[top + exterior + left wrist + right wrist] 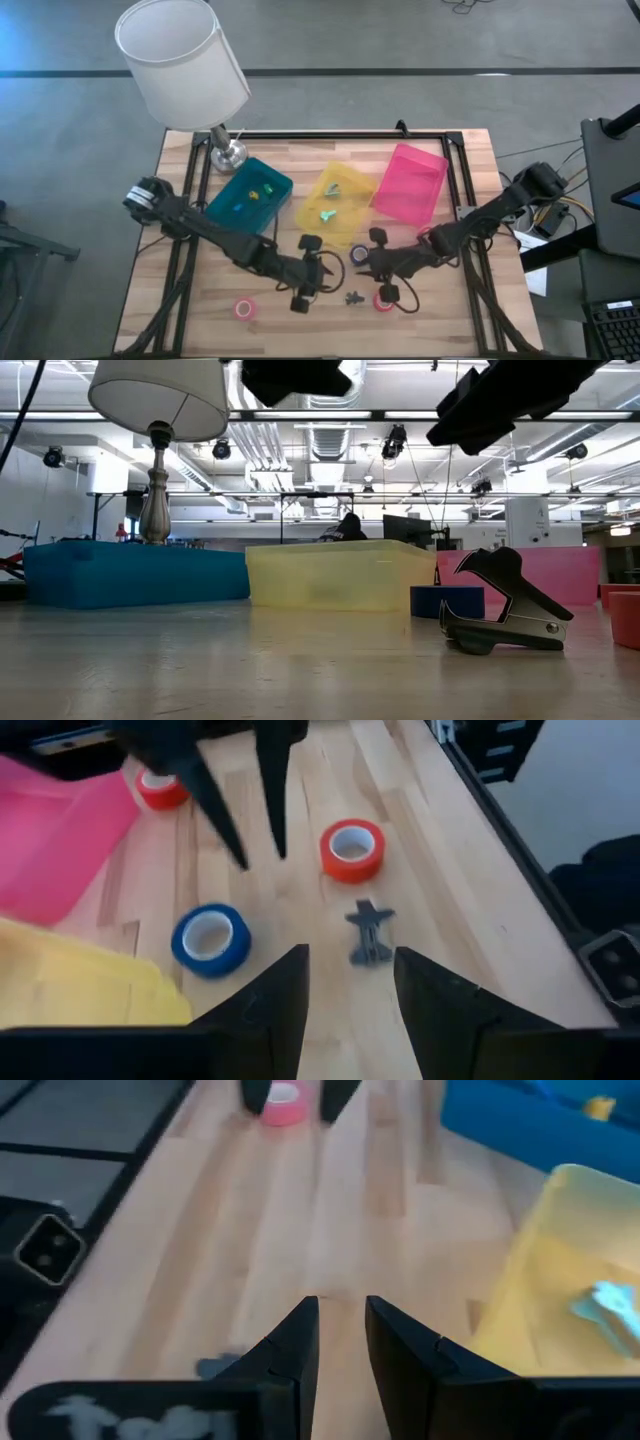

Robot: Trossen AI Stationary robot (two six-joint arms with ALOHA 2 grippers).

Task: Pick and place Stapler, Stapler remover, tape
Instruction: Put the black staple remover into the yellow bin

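The dark stapler remover [353, 297] lies on the wooden table near its front edge, jaws up in the low view [505, 605]. A red tape [383, 301] lies flat to its right, a blue tape [359, 255] behind it, and a pink tape [244, 309] far to the left. My left gripper [350, 990] hovers open just left of the remover [370, 932], holding nothing. My right gripper [340, 1340] hangs above the blue tape [210, 938], fingers a little apart and empty. Small yellow and green pieces lie in the bins; whether one is the stapler I cannot tell.
Three bins stand in a row across the table's middle: teal [250, 195], yellow [333, 197] and pink [410, 183]. A lamp [228, 152] with a white shade stands at the far left. Another red ring [160, 788] lies beyond my right gripper's fingers. A black frame edges the table.
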